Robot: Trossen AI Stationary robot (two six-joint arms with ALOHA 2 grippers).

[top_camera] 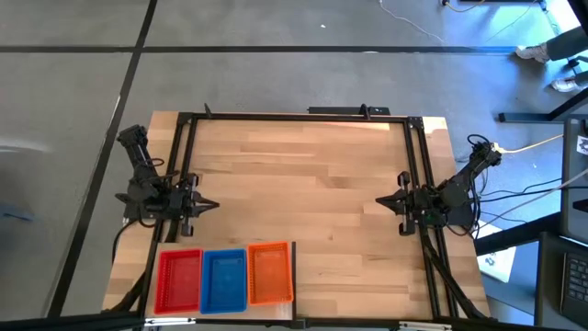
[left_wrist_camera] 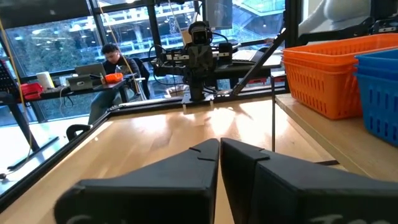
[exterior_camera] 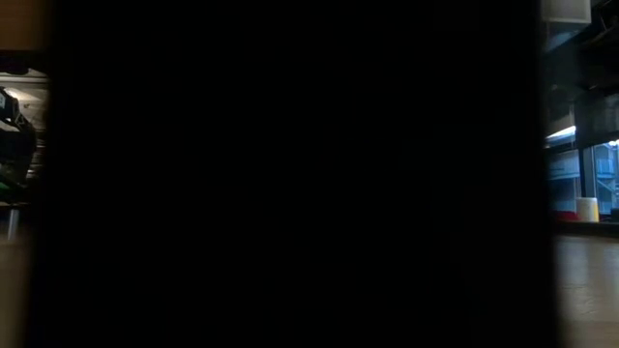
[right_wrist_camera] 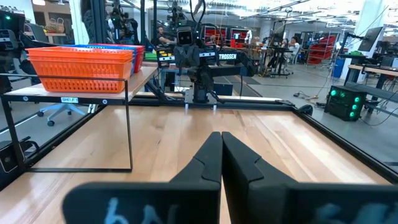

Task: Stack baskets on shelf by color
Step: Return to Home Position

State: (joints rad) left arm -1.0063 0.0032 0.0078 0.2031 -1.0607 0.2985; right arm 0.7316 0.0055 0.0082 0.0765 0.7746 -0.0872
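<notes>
Now we judge stacking done: baskets [top_camera: 223, 279] sit colour-sorted on the shelf [right_wrist_camera: 106, 93]. Left pincer [top_camera: 213, 204] and right pincer [top_camera: 381, 201], both together and empty, flank the surface [top_camera: 312, 184]; next, we just park them.

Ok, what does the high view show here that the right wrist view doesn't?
Only the high view: the red stack, blue stack and orange stack in a row, and the right arm at the table's side. Only the right wrist view: the shelf stands raised on thin black legs, with a room behind. Both: the orange stack, the left arm and the right tool, shut.
</notes>
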